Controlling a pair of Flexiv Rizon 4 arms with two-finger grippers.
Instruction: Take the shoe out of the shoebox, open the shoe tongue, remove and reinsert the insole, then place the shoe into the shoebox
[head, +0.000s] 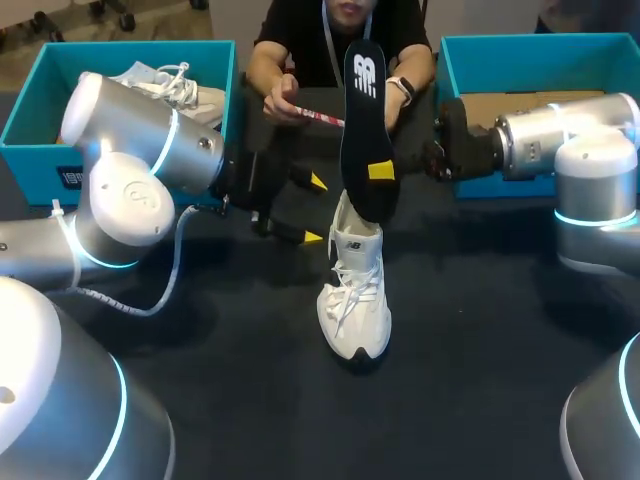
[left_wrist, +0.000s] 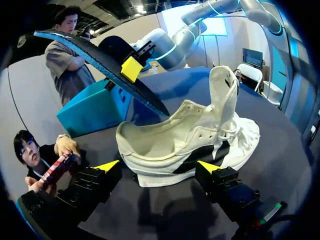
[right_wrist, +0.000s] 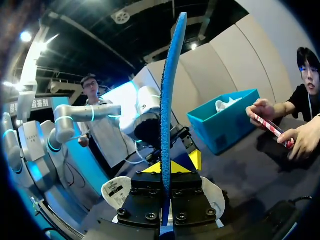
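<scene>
The dark desk (head: 480, 330) carries a white shoe (head: 355, 300) at its middle, standing on its sole with the toe toward the near edge and the tongue lifted. The right claw (head: 380, 170) pinches a black insole (head: 365, 130) upright over the heel; whether its lower tip touches the collar cannot be told. The left claw (head: 315, 210) is spread just beside the shoe, gripping nothing. A teal shoebox (head: 60, 50) sits at the far left corner, another box (head: 520, 42) at the far right. A person's hands (head: 285, 100) rest at the far edge.
</scene>
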